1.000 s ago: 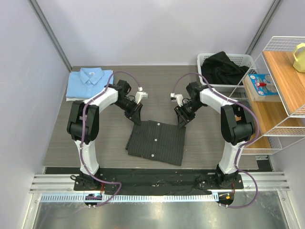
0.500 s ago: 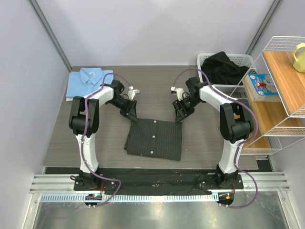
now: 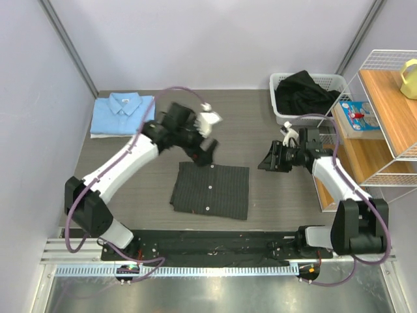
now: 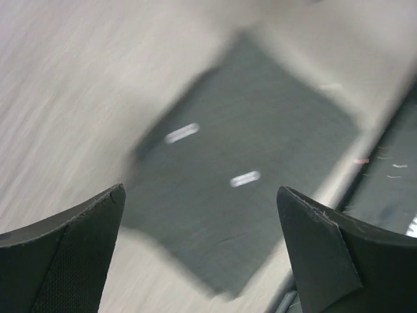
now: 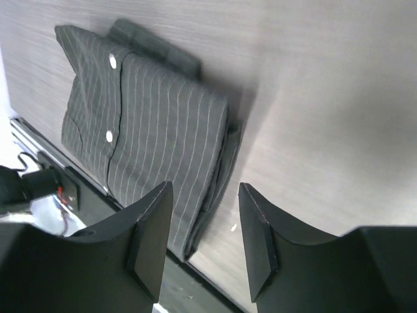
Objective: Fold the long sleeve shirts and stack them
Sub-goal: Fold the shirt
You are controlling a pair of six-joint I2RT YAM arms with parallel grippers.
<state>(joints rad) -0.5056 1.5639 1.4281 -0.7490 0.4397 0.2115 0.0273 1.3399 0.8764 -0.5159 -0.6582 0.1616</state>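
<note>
The black pinstriped long sleeve shirt (image 3: 210, 190) lies folded in a flat rectangle at the middle of the table, buttons up. The light blue long sleeve shirt (image 3: 122, 114) lies folded at the back left. My left gripper (image 3: 206, 152) hovers over the dark shirt's far edge, open wide and empty. Its wrist view is blurred, with the dark shirt (image 4: 241, 189) below the left gripper (image 4: 202, 251). My right gripper (image 3: 268, 161) hangs to the right of that shirt, off the cloth. In the right wrist view the right gripper (image 5: 205, 241) stands open and empty, above the dark shirt's (image 5: 143, 130) folded side edge.
A white basket (image 3: 341, 82) holding a black garment (image 3: 300, 91) stands at the back right. A wire shelf (image 3: 384, 111) with a yellow item and a blue packet rises along the right side. A black mat (image 3: 215, 244) runs along the near edge.
Both grippers have left the dark shirt's far corners. The left one opened wide and moved right, over the far edge; the right arm swung away to the right. The shirt stays flat.
</note>
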